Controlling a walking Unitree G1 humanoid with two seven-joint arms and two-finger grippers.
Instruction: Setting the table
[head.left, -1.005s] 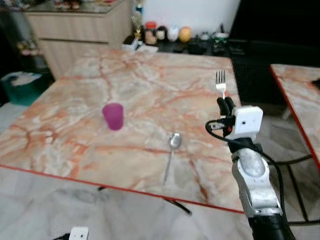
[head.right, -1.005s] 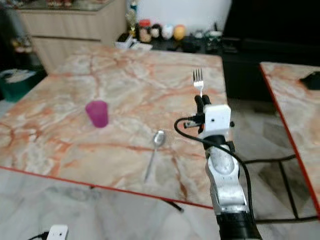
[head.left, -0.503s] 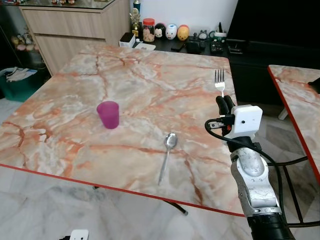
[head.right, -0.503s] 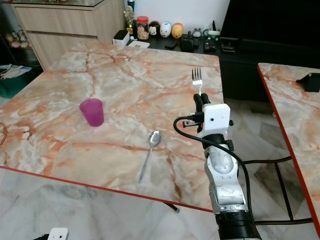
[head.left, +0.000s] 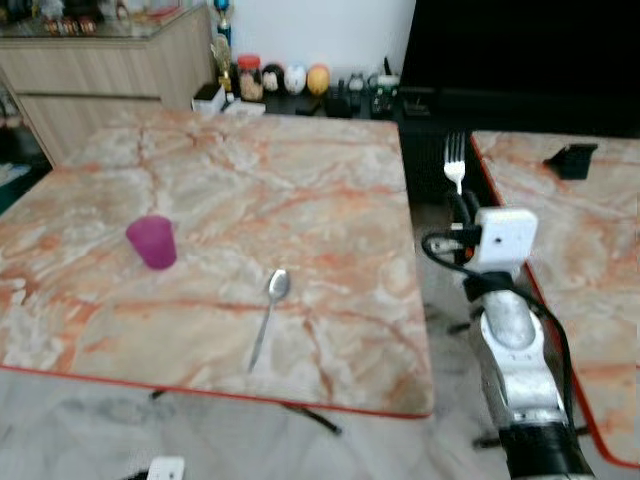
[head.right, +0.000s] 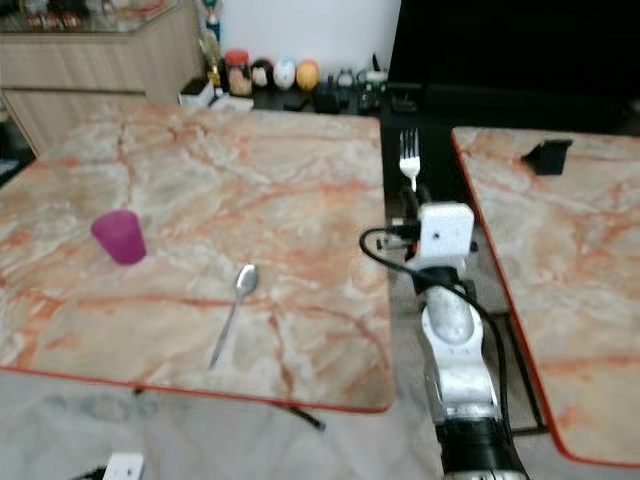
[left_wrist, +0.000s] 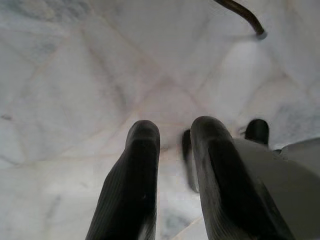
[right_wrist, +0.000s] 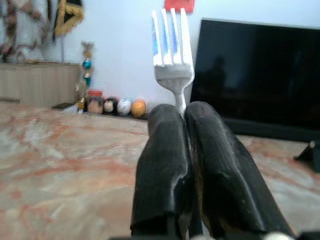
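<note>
Risk of a drop: the right gripper (head.right: 413, 196) holds the fork (head.right: 408, 158) only by its thin handle, tines up. If the arm swings quickly, I think the fork may turn or slip between the fingers.
Risk of a miss: in the head views the gripper is right of centre, above the gap between the marble table (head.left: 300, 190) and the second table (head.left: 600, 250) at the right edge. If the fork is released here, it probably falls to the floor.
Risk at the spoon: the spoon (head.left: 268, 308) lies in the lower middle of the frame, near the table's front edge. A low approach could push it off.
Cup: the purple cup (head.left: 152, 241) stands at the left of the frame, well apart from the spoon.
Right arm pose: it rises from the lower right of the frame, forearm almost upright, fingers pointing up and closed tight on the fork (right_wrist: 172, 45).
Left gripper: the left gripper (left_wrist: 172, 135) hangs idle over the pale floor, its fingers a little apart and holding nothing.
</note>
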